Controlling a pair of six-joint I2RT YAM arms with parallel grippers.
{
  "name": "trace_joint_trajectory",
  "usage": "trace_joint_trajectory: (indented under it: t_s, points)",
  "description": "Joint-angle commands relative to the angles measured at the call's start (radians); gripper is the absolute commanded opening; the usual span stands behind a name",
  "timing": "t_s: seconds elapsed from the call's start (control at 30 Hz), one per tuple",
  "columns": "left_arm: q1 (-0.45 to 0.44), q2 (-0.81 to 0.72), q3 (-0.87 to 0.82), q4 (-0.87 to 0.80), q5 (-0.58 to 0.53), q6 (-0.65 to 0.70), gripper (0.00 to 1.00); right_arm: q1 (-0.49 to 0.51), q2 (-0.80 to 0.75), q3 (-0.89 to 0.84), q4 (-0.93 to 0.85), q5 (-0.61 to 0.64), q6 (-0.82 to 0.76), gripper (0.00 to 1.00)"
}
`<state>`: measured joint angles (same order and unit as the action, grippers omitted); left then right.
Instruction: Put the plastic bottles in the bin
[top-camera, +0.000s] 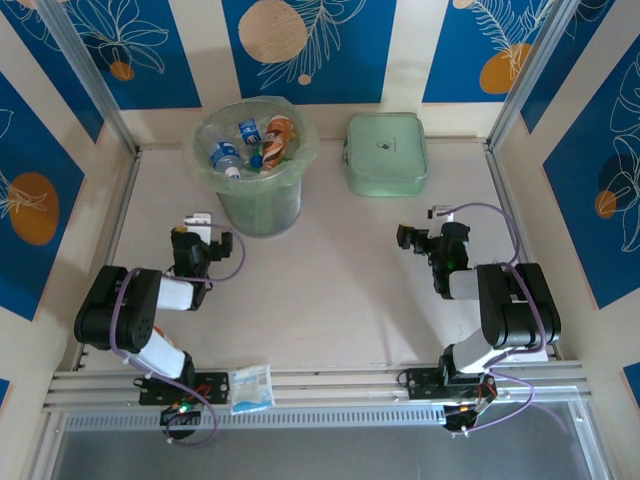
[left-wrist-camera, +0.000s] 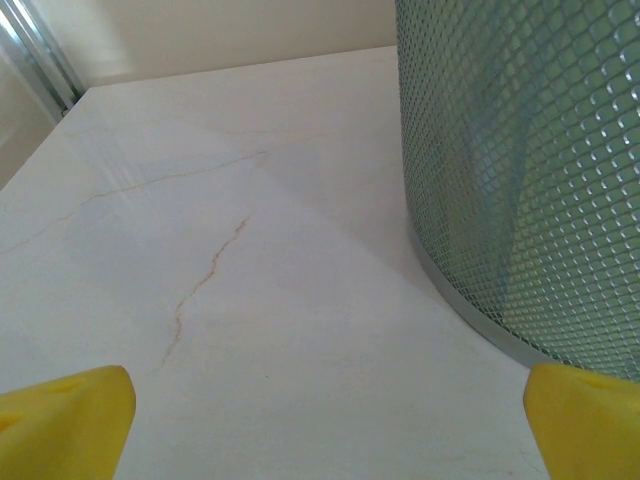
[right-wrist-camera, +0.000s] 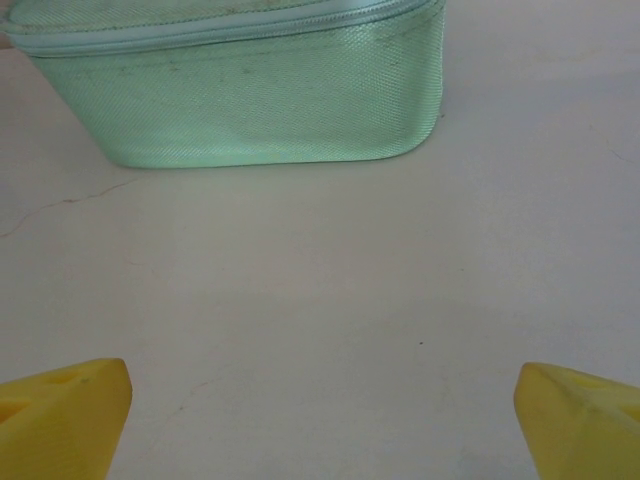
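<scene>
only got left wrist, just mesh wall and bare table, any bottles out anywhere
Observer: From the top, the bottles I can see all lie inside the bin.
Operator: whats the right side doing
Observer: The right gripper is open, low over the table, pointed at a mint case.
Operator: anything near the bases
Observer: A white-and-blue packet lies on the near rail, beside the left arm's base.
</scene>
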<state>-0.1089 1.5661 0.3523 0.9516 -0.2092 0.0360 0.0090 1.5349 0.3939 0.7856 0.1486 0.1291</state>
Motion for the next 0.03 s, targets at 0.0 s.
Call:
trace_joint_trajectory:
  t_s: [0.0]
  points:
    - [0.0,0.002,0.01,0.021,0.022,0.014,0.99,0.001,-0.016,0.016,0.028,-0.015,-0.022,0.99]
